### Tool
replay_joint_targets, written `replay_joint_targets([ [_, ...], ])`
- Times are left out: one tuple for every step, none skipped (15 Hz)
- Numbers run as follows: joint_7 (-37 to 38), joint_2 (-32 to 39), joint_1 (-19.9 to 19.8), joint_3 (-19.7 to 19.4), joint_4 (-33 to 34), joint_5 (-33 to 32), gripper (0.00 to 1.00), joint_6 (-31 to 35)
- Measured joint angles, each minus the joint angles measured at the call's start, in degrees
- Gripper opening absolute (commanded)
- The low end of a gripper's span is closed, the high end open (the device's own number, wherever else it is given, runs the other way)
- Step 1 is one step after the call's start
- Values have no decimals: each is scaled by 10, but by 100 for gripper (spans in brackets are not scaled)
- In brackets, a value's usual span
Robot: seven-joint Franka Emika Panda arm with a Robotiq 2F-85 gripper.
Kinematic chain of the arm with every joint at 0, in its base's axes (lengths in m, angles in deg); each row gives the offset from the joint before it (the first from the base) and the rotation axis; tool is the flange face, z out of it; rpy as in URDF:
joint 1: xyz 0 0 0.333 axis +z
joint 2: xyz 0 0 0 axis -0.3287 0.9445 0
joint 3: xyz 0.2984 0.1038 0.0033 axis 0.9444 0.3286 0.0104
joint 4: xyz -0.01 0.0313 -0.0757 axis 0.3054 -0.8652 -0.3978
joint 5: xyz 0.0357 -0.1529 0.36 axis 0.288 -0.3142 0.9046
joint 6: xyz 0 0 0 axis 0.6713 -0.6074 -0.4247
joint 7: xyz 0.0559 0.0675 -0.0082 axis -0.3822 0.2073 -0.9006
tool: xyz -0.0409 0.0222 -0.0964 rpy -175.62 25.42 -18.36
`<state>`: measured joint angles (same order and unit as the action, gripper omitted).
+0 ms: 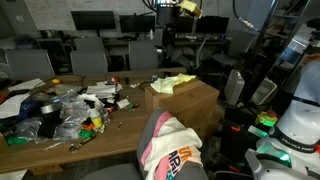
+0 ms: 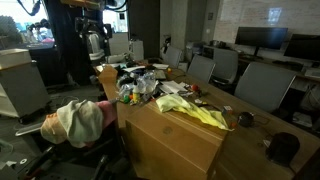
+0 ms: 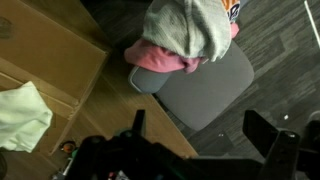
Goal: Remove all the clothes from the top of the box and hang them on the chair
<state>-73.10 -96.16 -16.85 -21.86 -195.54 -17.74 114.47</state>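
Observation:
A yellow cloth [image 1: 172,83] lies on top of the cardboard box [image 1: 190,105]; it shows in both exterior views [image 2: 195,110] and as a pale green-yellow patch at the left of the wrist view [image 3: 22,115]. A grey office chair [image 3: 205,85] stands beside the box, with pink, white and grey clothes [image 3: 185,30] draped over it [image 1: 170,145] [image 2: 80,120]. My gripper [image 3: 200,130] is open and empty, high above the chair seat and the table edge. It hangs from the arm at the top of an exterior view [image 2: 95,45].
The wooden table [image 1: 120,135] carries a pile of clutter [image 1: 70,110] [image 2: 140,85] next to the box. Several office chairs [image 2: 260,85] and monitors line the far side. Grey wood-look plank floor [image 3: 280,60] lies around the chair.

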Motion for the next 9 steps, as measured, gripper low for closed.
replay_joint_targets([
  [10, -4, -11, -10, 1, 0, 100, 7],
  [22, -6, -20, -17, 1, 0, 100, 16],
  [34, -6, -28, -24, 2, 0, 100, 28],
  [49, -6, -35, -29, 3, 0, 100, 43],
  [64, -4, -41, -33, 3, 0, 100, 60],
  [82, -1, -47, -37, 4, 0, 100, 80],
  [101, 4, -52, -39, 5, -2, 100, 101],
  [122, 13, -57, -41, 6, -8, 100, 124],
  [143, 23, -62, -43, 7, -15, 100, 144],
])
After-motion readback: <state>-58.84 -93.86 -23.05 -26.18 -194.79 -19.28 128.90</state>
